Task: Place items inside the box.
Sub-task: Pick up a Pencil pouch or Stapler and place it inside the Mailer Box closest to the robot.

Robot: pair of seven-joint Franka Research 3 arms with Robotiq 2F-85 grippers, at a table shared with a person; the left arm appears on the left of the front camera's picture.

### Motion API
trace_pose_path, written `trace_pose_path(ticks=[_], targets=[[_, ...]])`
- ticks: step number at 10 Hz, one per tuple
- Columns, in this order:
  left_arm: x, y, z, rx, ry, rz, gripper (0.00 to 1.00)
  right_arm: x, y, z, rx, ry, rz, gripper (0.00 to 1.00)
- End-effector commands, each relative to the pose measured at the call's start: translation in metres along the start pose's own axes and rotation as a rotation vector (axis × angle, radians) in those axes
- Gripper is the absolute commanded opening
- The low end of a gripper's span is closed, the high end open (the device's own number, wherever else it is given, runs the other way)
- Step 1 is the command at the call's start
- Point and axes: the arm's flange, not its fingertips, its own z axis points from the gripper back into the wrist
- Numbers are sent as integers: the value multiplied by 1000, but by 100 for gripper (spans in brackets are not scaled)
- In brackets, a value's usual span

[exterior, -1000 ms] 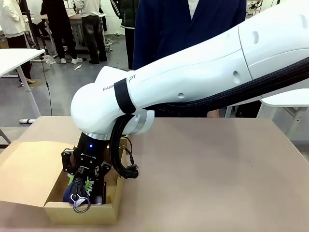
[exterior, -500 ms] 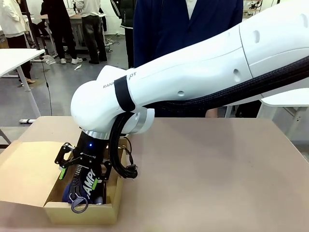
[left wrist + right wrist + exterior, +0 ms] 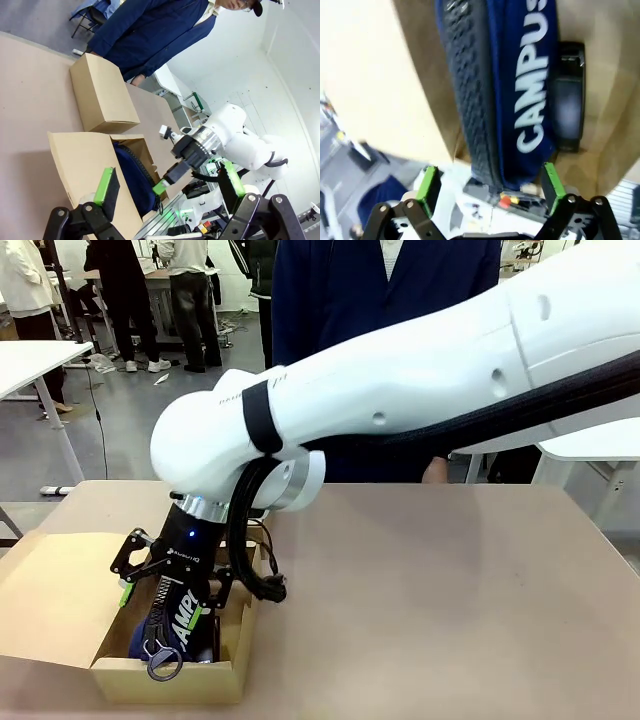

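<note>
since a second ago the right gripper (image 3: 165,606) has let go: its fingers, then pinched on the navy zip pencil case (image 3: 172,625), are now spread wide to either side of it, and the wrist has risen a little. the case stays where it was set, tilted on end in the box (image 3: 60,580) at the table's (image 3: 450,590) near left corner, its ring pull hanging over the front wall. in the right wrist view the case runs between the green pads (image 3: 427,184), and the black stapler (image 3: 568,115) lies beside it on the box floor. the left gripper (image 3: 168,182) hangs off to the side, fingers spread and holding nothing. a person in a dark blue jacket (image 3: 380,280) stands at the far edge.
</note>
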Motion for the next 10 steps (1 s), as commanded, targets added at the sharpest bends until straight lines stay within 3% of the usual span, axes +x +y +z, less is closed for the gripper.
trace_pose_path(ticks=[1, 3, 4, 6, 7, 8, 9, 10], targets=[[1, -2, -1, -21, -20, -22, 100, -39, -65, 62, 78, 107, 106, 100], [1, -2, -1, -21, -20, -22, 100, -76, -138, 113, 197, 170, 208, 100], [1, -2, -1, -21, -20, -22, 100, -89, -177, 130, 285, 155, 250, 100], [1, -2, -1, -21, -20, -22, 100, -98, -241, 147, 430, 16, 210, 100], [1, -2, -1, -21, -20, -22, 100, -100, -256, 144, 506, 26, 285, 100], [1, -2, -1, -21, -20, -22, 100, -88, -230, 122, 483, 118, -23, 100], [1, -2, -1, -21, -20, -22, 100, -97, -245, 153, 439, 45, 239, 100], [1, -2, -1, -21, -20, -22, 100, -97, -245, 153, 439, 45, 239, 100]])
